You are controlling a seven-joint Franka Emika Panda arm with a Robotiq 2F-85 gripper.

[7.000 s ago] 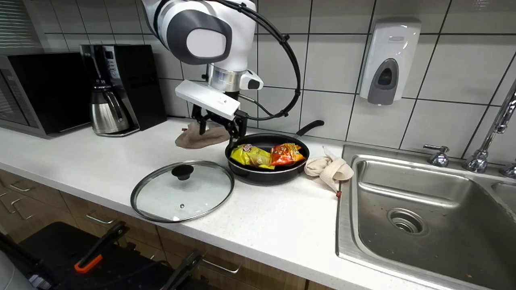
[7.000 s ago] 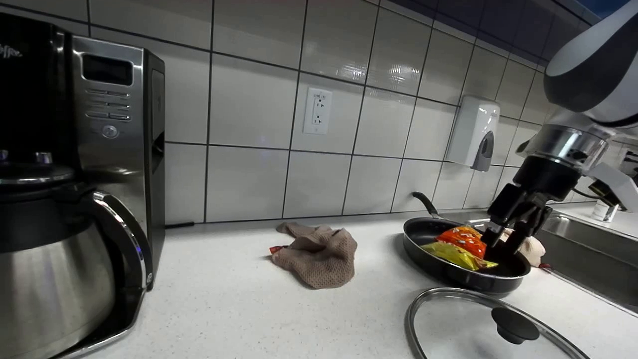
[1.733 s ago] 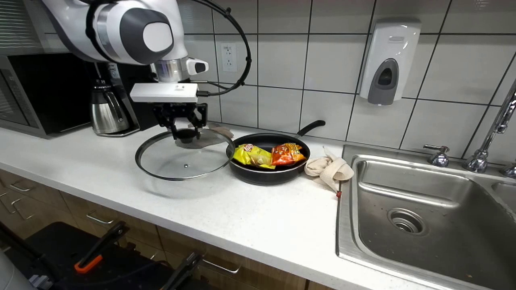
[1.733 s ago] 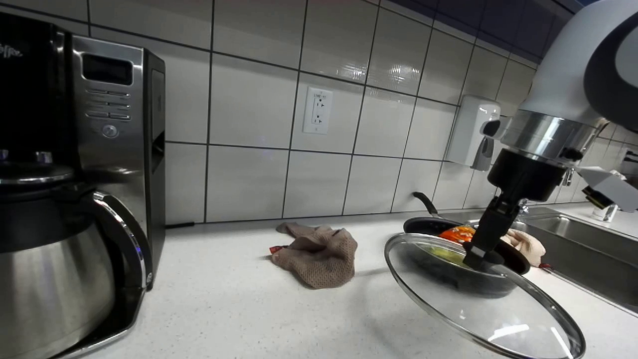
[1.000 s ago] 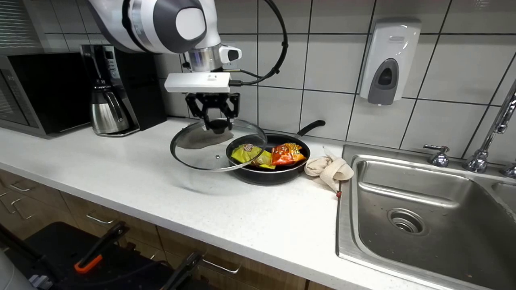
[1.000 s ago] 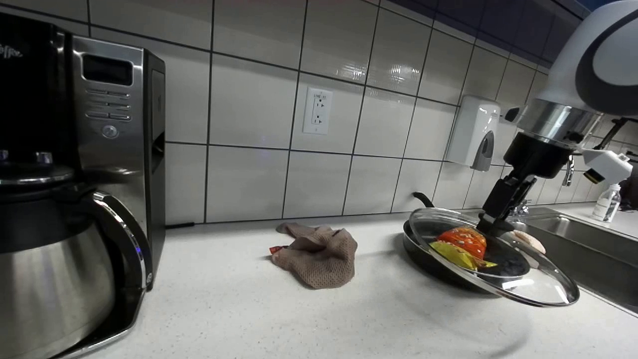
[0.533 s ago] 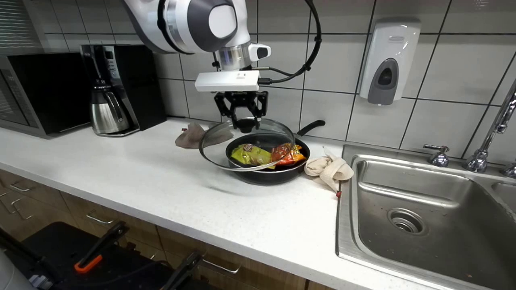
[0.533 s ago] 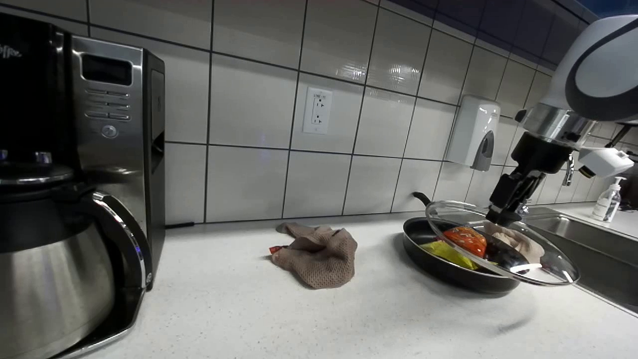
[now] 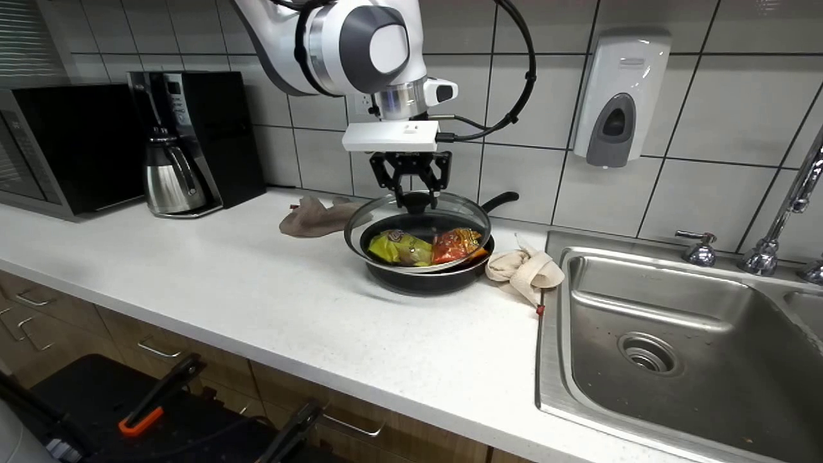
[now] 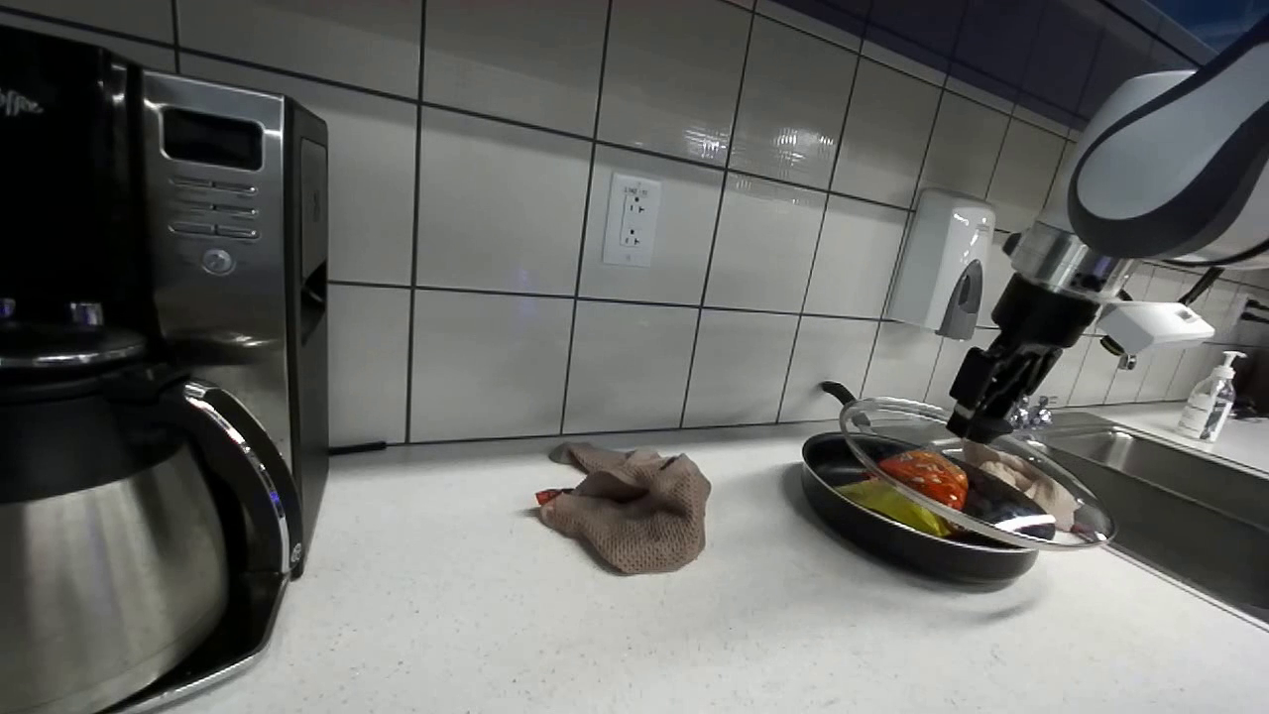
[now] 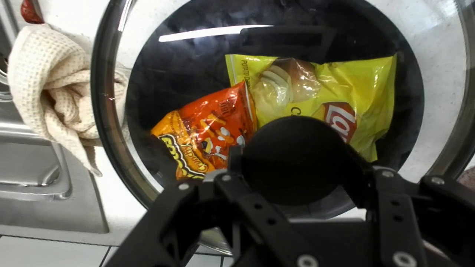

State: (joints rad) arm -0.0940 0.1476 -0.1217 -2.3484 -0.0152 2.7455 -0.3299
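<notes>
while partly spread, the tool [image 9: 416,199] grips the lid knob [image 11: 293,157].

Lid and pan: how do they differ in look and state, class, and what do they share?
The lid is clear; the pan is black. The lid hangs by its knob in the gripper; the pan sits on the counter. The lid's knob is central; the pan's handle sticks out from its side. Both are round.
</notes>
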